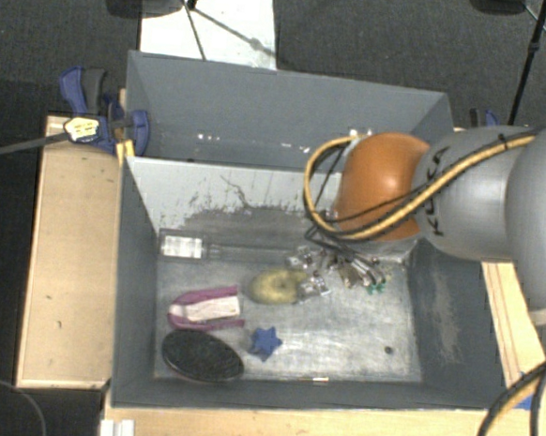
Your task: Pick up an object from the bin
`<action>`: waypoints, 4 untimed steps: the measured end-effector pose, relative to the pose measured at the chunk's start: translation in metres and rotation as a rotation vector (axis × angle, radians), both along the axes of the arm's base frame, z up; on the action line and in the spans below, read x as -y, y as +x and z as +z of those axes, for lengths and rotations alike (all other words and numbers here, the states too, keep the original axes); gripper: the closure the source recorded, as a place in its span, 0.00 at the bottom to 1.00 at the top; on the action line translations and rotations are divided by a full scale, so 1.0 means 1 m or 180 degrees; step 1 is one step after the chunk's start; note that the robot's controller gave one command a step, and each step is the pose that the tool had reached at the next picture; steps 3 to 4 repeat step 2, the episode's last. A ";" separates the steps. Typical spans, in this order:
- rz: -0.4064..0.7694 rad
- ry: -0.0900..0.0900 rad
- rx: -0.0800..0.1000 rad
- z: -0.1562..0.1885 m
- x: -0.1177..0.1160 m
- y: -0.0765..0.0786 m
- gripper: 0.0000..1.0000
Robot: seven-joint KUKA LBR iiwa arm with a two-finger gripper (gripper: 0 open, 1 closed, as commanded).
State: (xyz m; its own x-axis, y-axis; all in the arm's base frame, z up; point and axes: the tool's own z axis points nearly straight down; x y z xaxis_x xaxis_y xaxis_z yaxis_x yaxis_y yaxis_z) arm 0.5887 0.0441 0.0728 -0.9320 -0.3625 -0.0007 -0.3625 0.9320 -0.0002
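My gripper is low in the middle of the bin, under the orange cover of the wrist. Just to its left lies a yellowish potato-like thing, close to or touching the gripper's metal tips. Further forward lies a small blue star-like piece.
A pink and white packet lies at the left, with a black oval disc in the front left corner. A clear plastic piece rests by the back left wall. The arm comes in from the right over the bin's right side.
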 end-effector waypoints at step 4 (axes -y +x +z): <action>0.0403 -0.0004 0.0034 0.179 0.068 -0.033 1.00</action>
